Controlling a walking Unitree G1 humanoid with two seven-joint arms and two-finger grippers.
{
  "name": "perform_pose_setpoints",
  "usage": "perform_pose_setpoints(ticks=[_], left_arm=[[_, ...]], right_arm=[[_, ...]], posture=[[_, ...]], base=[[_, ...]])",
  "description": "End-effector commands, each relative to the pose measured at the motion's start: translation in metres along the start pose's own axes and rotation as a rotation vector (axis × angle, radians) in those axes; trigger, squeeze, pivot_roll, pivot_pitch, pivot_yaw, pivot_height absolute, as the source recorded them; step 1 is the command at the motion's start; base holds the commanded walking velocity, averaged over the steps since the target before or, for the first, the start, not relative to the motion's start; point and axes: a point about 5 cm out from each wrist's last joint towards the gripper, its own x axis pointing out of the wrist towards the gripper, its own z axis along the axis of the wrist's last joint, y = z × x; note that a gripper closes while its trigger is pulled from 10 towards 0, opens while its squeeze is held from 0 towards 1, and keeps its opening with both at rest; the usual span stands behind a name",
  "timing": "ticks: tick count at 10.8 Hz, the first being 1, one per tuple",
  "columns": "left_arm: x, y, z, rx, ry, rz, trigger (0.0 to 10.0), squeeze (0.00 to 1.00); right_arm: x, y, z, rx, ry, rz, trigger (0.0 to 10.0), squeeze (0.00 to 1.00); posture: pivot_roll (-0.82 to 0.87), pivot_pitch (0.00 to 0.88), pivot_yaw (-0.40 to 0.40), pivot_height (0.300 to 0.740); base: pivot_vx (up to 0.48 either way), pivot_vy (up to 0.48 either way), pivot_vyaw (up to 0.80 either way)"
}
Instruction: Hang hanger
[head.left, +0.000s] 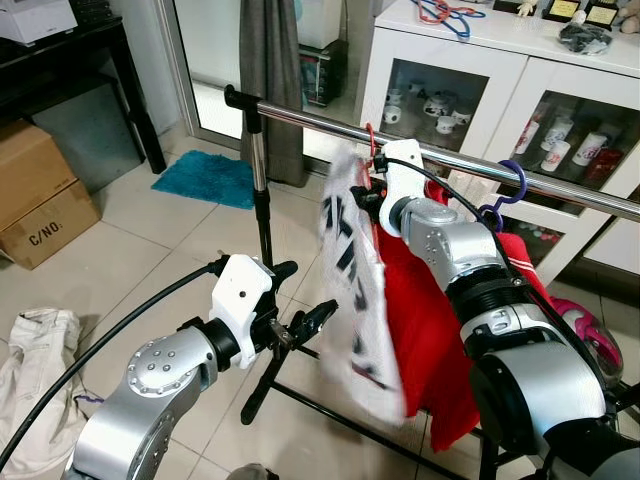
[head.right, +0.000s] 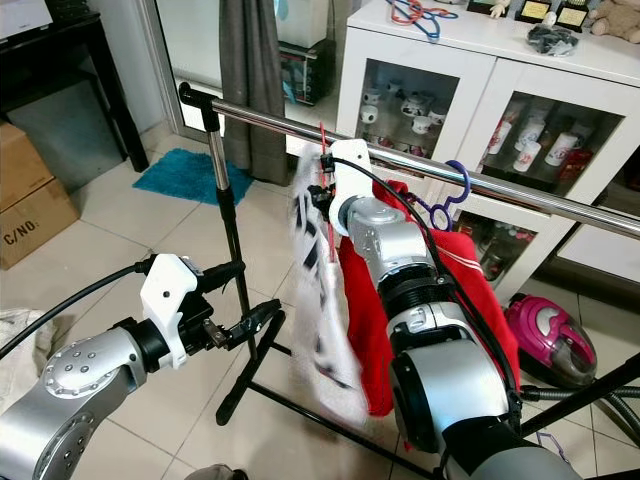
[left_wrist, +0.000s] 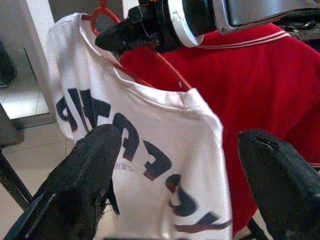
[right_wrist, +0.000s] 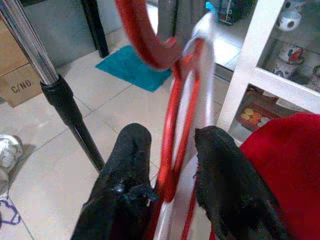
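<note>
A chrome clothes rail (head.left: 330, 128) on a black stand (head.left: 262, 210) runs from the far left toward the near right, in front of a white glass-door cabinet (head.left: 480, 90); a red garment (head.left: 425, 330) already hangs on it under a purple hanger hook (head.left: 510, 190). Just left of the red garment hangs a white T-shirt with dark lettering (head.left: 350, 280) on a red hanger (right_wrist: 175, 125), whose hook (head.left: 372, 142) sits right at the rail, though whether it is fully over the bar cannot be told. The right hand (right_wrist: 172, 165) is up at the rail with its two fingers apart, the hanger loose between them. The left hand (left_wrist: 175, 170) hovers lower, near the shirt's left side, fingers spread wide and gripping nothing. The step in hand looks like seating the hook: the right hand should close on the hanger, keep the hook's opening facing the bar, lift slightly above it, push across and lower until the hook bears the weight, and let go only then. Because the shirt is swinging and blurred, a slow move matters; the left hand could steady the cloth so it does not drag the hanger sideways into the red garment.
</note>
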Motion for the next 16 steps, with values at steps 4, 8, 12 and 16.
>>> perform_pose_setpoints(ticks=[4,8,12,16], left_arm=[[0.0013,0.0002,0.0004,0.023,0.012,-0.014,10.0,0.0],[0.0007,0.0004,-0.0013,0.032,0.02,-0.011,10.0,0.0],[-0.0003,0.0006,-0.0031,0.042,0.025,-0.002,10.0,0.0],[-0.0005,0.0007,-0.0039,0.045,0.028,0.001,10.0,0.0]], right_arm=[[-0.0007,-0.0028,0.0031,0.003,0.019,-0.001,0.0,0.0],[-0.0036,-0.0036,0.0083,-0.048,0.006,0.011,0.0,0.0],[-0.0074,-0.0051,0.0078,-0.093,-0.008,0.011,6.4,0.0],[-0.0095,-0.0061,0.007,-0.075,-0.007,0.009,10.0,1.0]], posture=[[0.16,0.017,-0.027,0.74],[0.16,0.002,-0.026,0.74],[0.16,0.0,-0.024,0.74],[0.16,0.0,-0.022,0.74]], base=[[0.0,0.0,0.0],[0.0,0.0,0.0],[0.0,0.0,0.0],[0.0,0.0,0.0]])
